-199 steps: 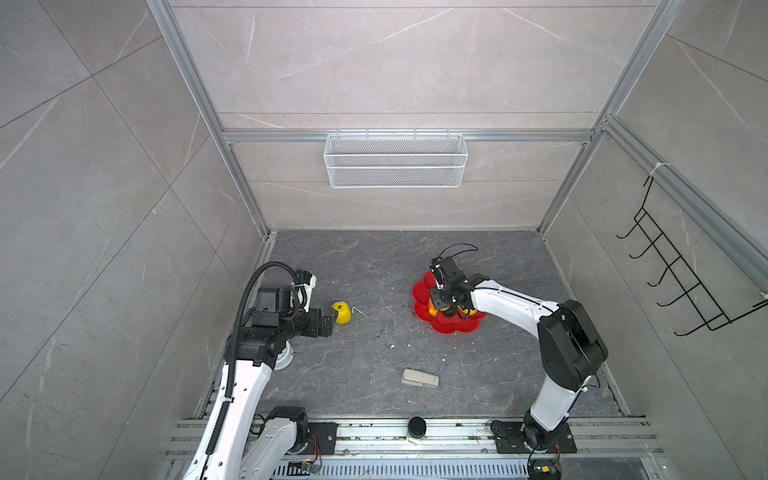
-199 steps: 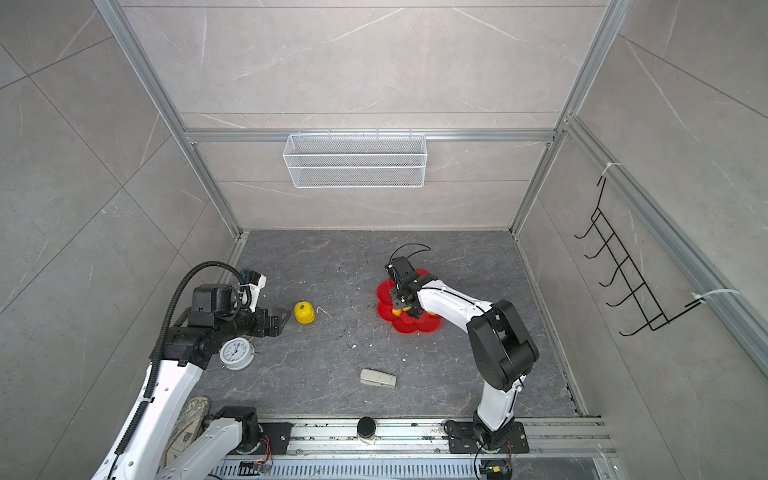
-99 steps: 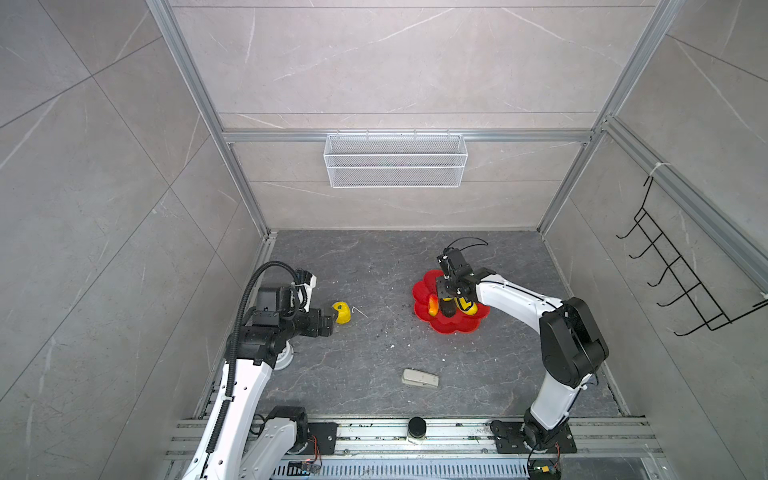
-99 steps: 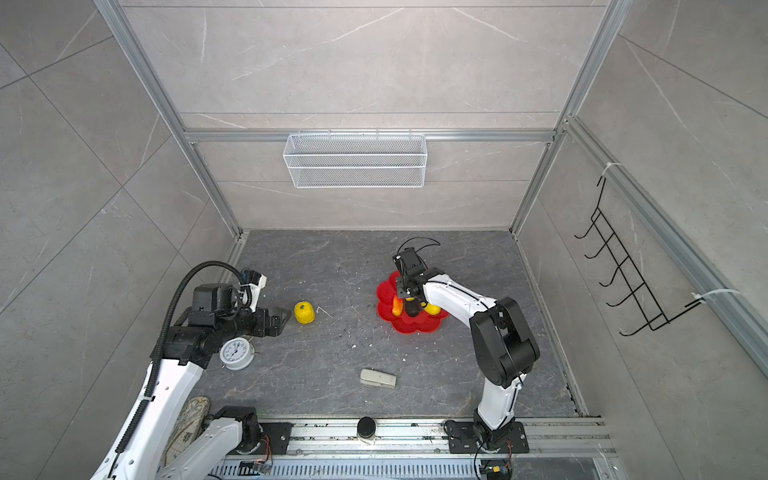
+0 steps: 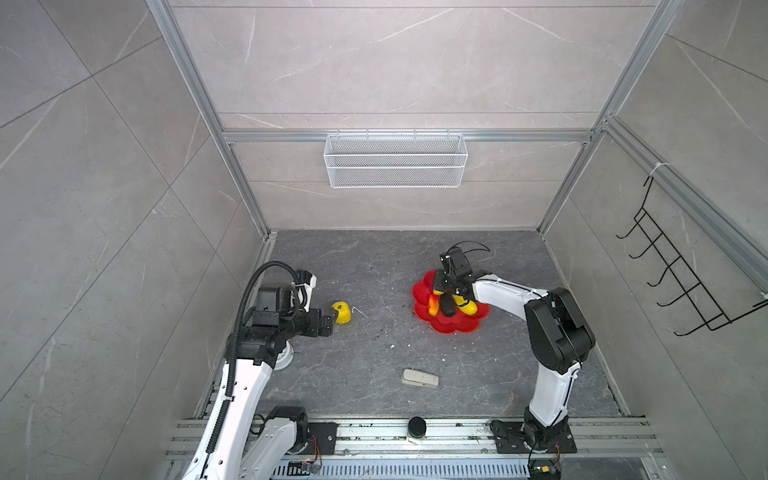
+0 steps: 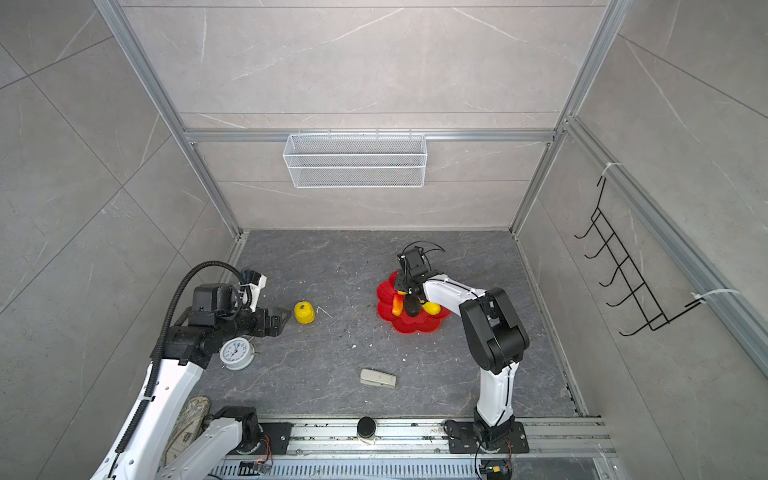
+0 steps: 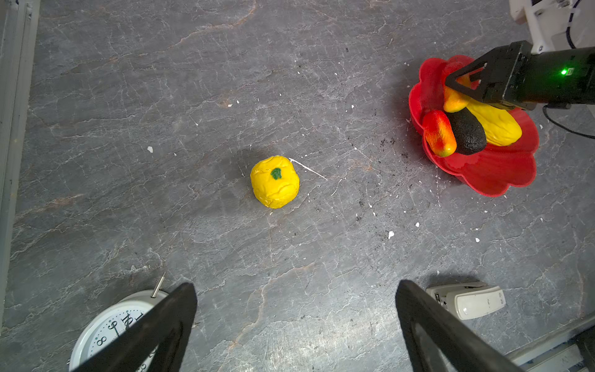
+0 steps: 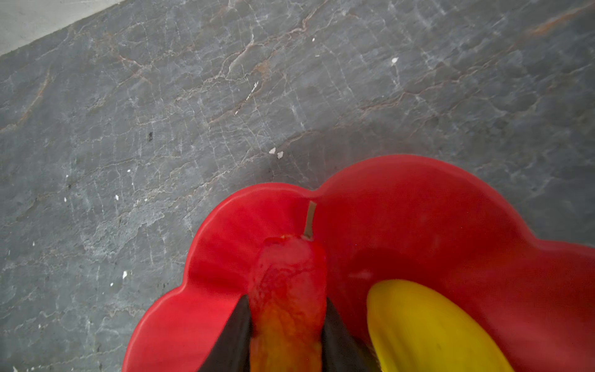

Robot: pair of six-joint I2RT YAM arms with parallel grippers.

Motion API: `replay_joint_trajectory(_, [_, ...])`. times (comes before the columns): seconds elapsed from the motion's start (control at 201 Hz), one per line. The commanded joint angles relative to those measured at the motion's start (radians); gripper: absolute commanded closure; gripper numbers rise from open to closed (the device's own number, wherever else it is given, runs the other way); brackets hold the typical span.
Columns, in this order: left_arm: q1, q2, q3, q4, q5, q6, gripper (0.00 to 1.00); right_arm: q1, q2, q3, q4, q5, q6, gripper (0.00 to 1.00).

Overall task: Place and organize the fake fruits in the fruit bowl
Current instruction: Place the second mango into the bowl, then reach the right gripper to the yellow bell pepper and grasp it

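1. Now the right gripper (image 8: 286,300) is clamped on a mango (image 8: 286,273), a dark finger pressed to each side.
2. That mango is glossy red at the stem end and shades to orange-yellow towards the fingers. Its short brown stem points at the rim.
3. It's inside the red bowl (image 8: 418,199), close to a scalloped petal edge.
4. Packed beside it and touching are a long yellow fruit (image 7: 495,127), a black fruit (image 7: 468,135) and a second mango (image 7: 438,133).
5. Out on the grey floor (image 7: 128,128), well apart from the bowl, sits a round yellow fruit (image 7: 274,182), bumpy, green stem up.
6. Left gripper (image 7: 296,285) gapes wide and empty, near that fruit, not touching.
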Motion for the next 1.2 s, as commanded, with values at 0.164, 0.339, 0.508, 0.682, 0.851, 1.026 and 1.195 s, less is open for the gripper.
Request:
replay_joint_trajectory(0.164, [0.003,0.004,0.003,0.005,0.010,0.010,0.00,-0.006,-0.029,-0.008,0.003,0.011,-0.021,0.24])
replay_joint_trajectory(0.339, [0.003,0.004,0.004,0.006,0.007,0.011,0.00,0.005,-0.126,-0.006,-0.045,0.014,-0.122,0.01])
replay_joint_trajectory(0.508, [0.003,0.010,0.008,0.006,0.005,0.011,0.00,0.130,-0.125,0.165,-0.246,-0.088,-0.422,0.00])
replay_joint_trajectory(0.682, [0.003,0.005,0.012,0.002,-0.014,0.015,0.00,0.275,-0.038,0.296,-0.345,-0.141,-0.521,0.00])
replay_joint_trajectory(0.851, [0.003,0.013,0.014,0.001,-0.012,0.014,0.00,0.356,0.083,0.411,-0.332,-0.229,-0.501,0.00])
replay_joint_trajectory(1.026, [0.003,0.014,0.018,-0.002,-0.012,0.014,0.00,0.428,0.274,0.637,-0.396,-0.244,-0.444,0.00])
replay_joint_trajectory(1.195, [0.002,0.009,0.011,0.000,-0.013,0.012,0.00,0.452,0.507,0.958,-0.570,-0.287,-0.392,0.00])
